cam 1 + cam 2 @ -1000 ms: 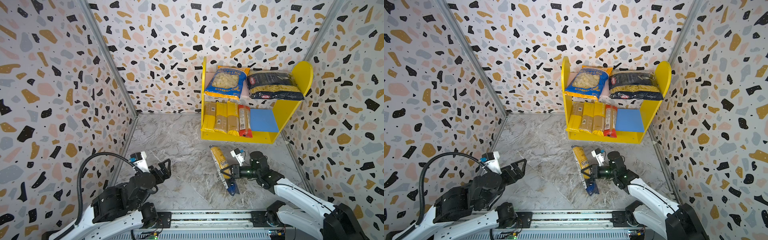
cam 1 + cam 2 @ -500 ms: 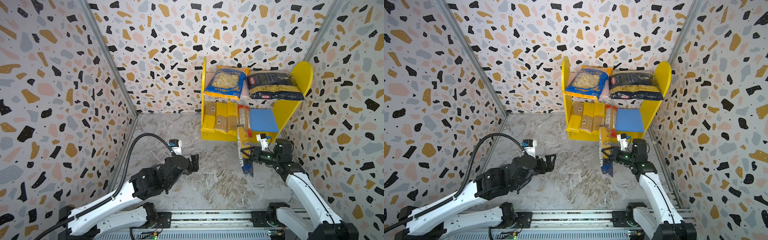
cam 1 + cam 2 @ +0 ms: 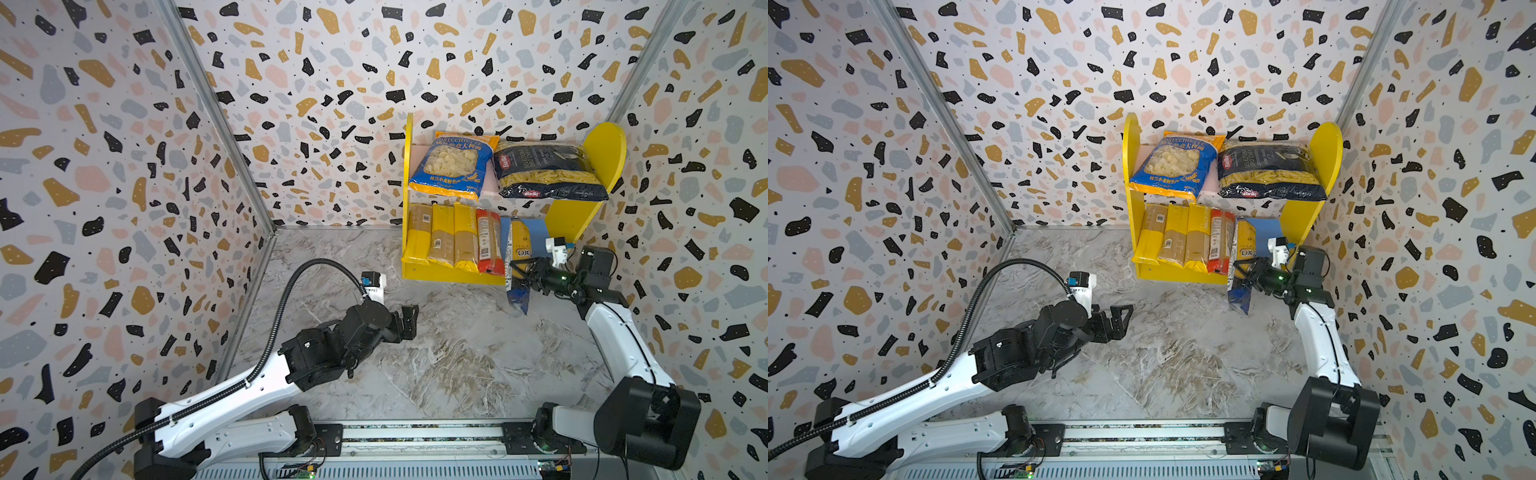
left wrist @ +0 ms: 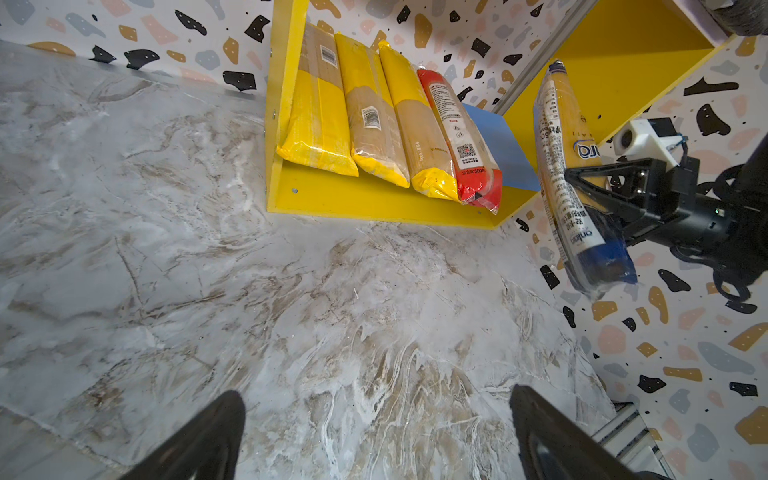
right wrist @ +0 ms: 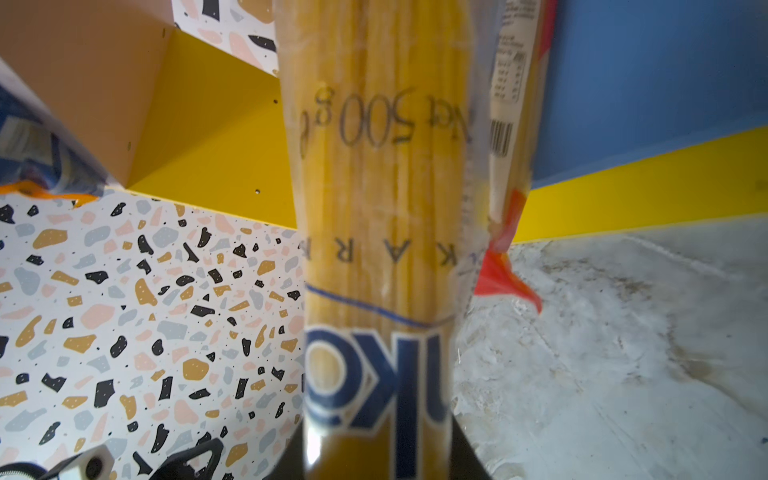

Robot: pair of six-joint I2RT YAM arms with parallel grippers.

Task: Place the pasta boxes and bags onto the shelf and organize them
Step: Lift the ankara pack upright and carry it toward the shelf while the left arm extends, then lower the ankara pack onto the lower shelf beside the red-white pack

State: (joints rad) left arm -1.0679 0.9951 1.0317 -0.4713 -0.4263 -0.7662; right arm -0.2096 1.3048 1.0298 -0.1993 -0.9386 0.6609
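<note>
**Desk:** What fills the frame?

**Photographer:** A marbled counter [image 3: 436, 353] walled in terrazzo print. At its back right stands the shelf [image 3: 604, 153], with yellow sides and a yellow base.

**Desk:** And the top tier?

**Photographer:** Two bags lie side by side on it. The navy penne bag [image 3: 548, 170] is on the right and the blue-orange orecchiette bag [image 3: 451, 166] on the left.

**Desk:** Below them?

**Photographer:** Three long yellow spaghetti packs [image 3: 442, 237] lie flush against each other from the left side panel. The slim red pack [image 3: 488, 241] lies against the rightmost of them. Their near ends jut past the front edge. Right of the red pack, the blue lower board [image 4: 494, 141] is bare.

**Desk:** Where is the last pack?

**Photographer:** The blue-ended pack [image 4: 557, 137] is in the air, clear of the counter. The right arm's fingers [image 4: 611, 201] are clamped across its lower half. Its yellow end reaches in over the bare blue board, between the red pack and the right side panel. Its blue end hangs out in front of the shelf. I cannot tell whether the far tip touches the board.

**Desk:** The other arm?

**Photographer:** The left arm's fingers [image 4: 199, 444] are spread wide and hold nothing. They hover over bare counter, well apart from the shelf and pointing toward it.
</note>
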